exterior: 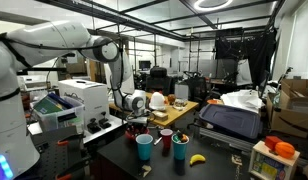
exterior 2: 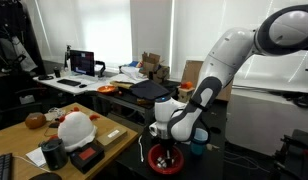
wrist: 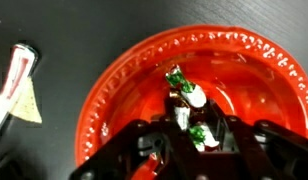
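Green-white object (wrist: pixel 188 100) between end effector (wrist: pixel 194 128) fingers

Wrapped candies (wrist: pixel 186 95) crowd the middle of the red plate (wrist: pixel 109 90), right between the gripper's (wrist: pixel 194 126) fingers, with bare plate open on either side. Beyond the rim a marker (wrist: pixel 16 75) lies on the dark table, and a blue cup (exterior 2: pixel 199 146) stands near.
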`<state>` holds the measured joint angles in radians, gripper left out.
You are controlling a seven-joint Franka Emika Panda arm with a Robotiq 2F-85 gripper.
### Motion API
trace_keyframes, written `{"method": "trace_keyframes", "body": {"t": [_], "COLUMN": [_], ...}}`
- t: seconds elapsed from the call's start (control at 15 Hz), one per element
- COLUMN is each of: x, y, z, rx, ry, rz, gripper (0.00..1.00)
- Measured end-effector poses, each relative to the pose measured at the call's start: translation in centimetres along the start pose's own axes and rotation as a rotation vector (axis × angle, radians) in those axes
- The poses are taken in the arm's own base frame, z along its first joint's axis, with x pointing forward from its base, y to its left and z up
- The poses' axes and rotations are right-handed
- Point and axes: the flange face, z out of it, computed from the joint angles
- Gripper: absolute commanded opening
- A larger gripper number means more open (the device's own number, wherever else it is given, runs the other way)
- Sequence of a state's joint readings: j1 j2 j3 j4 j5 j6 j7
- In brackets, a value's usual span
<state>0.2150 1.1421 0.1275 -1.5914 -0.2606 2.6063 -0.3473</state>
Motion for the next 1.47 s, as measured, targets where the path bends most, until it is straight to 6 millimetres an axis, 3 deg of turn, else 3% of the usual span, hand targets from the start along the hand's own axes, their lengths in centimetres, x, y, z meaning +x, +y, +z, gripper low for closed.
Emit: {"method": "trace_keyframes", "body": {"t": [0.13, 0.6, 1.47], "x": [0.0, 0.1, -1.1], "y": [0.1, 0.3, 1.0], "z": [0.0, -0.8, -7.8], "rx": [-0.001, -0.010, 0.002], "ry": [0.003, 0.022, 0.109], "rz": [0.001, 0.003, 0.038], "gripper": [0.00, 0.03, 0.03]}}
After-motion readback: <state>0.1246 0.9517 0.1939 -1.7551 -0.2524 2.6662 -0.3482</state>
